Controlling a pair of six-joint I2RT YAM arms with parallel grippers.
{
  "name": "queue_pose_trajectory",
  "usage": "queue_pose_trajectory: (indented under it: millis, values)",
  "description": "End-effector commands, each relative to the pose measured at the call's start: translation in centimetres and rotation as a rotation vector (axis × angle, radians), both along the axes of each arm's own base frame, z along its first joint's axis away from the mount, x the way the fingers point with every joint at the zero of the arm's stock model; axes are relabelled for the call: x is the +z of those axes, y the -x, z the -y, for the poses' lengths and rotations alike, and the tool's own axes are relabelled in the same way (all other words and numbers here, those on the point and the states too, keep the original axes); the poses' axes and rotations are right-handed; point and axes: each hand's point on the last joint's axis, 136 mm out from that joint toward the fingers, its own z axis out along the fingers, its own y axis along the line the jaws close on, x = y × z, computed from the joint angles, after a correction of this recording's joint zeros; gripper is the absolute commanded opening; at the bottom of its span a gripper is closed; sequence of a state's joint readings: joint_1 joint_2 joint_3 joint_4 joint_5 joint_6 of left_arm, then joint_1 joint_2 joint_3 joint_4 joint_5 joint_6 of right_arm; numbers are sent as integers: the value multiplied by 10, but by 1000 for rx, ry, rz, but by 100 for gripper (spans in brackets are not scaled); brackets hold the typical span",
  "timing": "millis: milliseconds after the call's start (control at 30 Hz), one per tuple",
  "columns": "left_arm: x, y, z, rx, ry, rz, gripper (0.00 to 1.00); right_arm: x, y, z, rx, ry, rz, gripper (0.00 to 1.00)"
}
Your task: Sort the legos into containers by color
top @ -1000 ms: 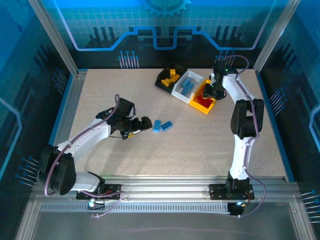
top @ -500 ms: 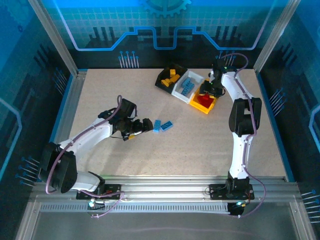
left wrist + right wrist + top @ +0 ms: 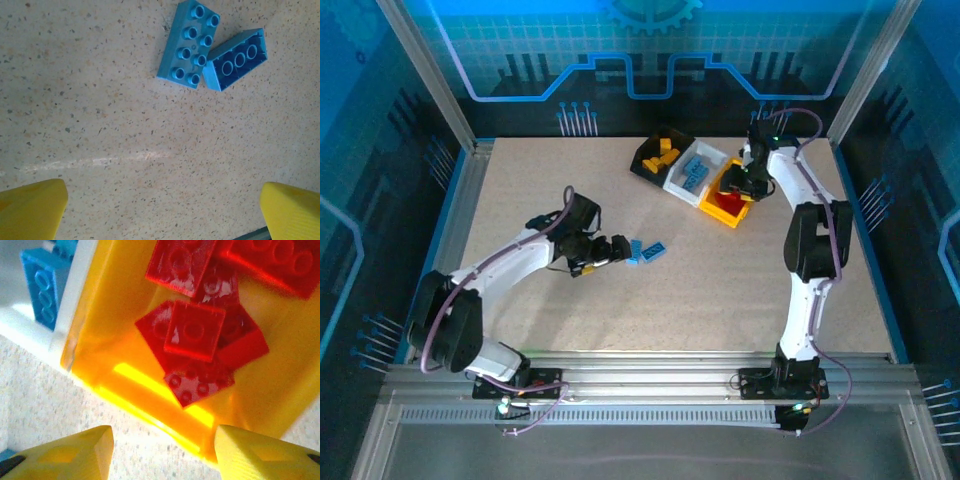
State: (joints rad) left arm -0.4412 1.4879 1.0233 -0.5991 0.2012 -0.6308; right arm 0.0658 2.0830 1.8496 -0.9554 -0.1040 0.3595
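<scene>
Two blue legos (image 3: pixel 636 252) lie loose on the table (image 3: pixel 720 290), left of centre. Your left gripper (image 3: pixel 161 207) hovers low just to their left, its jaws spread wide with nothing between them. Through the left wrist camera you see the studs-up brick (image 3: pixel 189 44) touching the upturned brick (image 3: pixel 236 59) at a corner, so the pair forms a shallow V.

Farther back and to the right, your right gripper (image 3: pixel 162 452) hangs over the yellow bin (image 3: pixel 112 340), jaws only partly open and empty. Beneath it, red bricks (image 3: pixel 194 332) are heaped in that bin.

You have three bins touching in a slanted row. Yellow is nearest and rightmost. The white bin (image 3: pixel 684 191) in the middle holds blue bricks (image 3: pixel 694 172). The black bin (image 3: pixel 642 166), farthest and leftmost, holds yellow-orange bricks (image 3: pixel 665 153).
</scene>
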Motion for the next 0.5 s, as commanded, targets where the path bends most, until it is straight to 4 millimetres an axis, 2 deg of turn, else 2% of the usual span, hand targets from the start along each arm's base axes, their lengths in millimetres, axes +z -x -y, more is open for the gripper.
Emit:
queue_pose_trajectory:
  millis: [0,167,367,467]
  values:
    - [7,-16,10,-82,-34,41,99,27,25,-17,16,-46,31,58]
    - [13,-37,38,-277,-125,81,99,23,75,-28,17,-92,2,58]
    - [18,-57,82,-506,-188,150,99,3,142,-28,-6,-131,-73,58]
    - [13,-62,98,-582,-223,170,99,-5,170,-27,-5,-143,-112,58]
